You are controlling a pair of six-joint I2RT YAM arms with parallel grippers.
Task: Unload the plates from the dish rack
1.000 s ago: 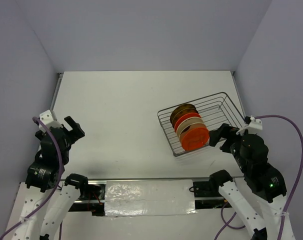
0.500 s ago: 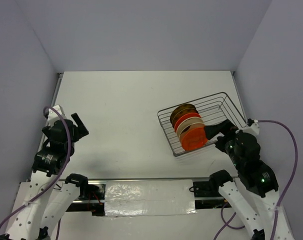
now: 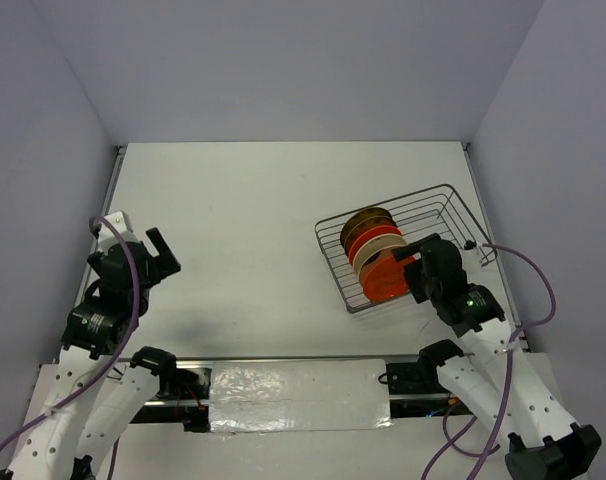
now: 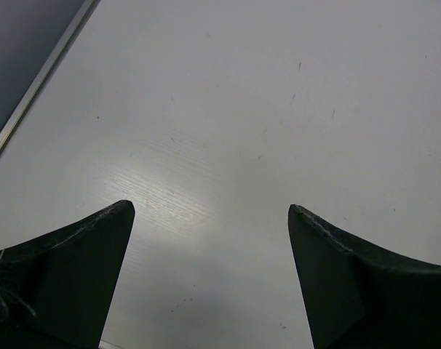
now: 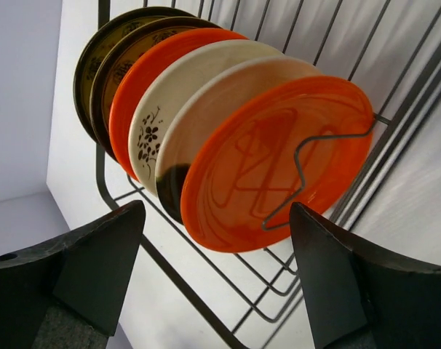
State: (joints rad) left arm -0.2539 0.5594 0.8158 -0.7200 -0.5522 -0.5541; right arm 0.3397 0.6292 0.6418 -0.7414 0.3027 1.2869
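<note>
Table: nothing on it has shifted. Dish rack unmoved. The plates all stand on edge toward the rack's left end (the wrist view shows six rims, not three).

Change over the last second: the right gripper has swung in from outside the rack's right side to the front orange plate. Its jaws are wide and straddle only the front plate's lower rim, with no contact visible. The left gripper is far left of the rack, spread fully over bare table.

Judgement: the approach is done and unloading has not started. A pinch on the front plate comes next.
</note>
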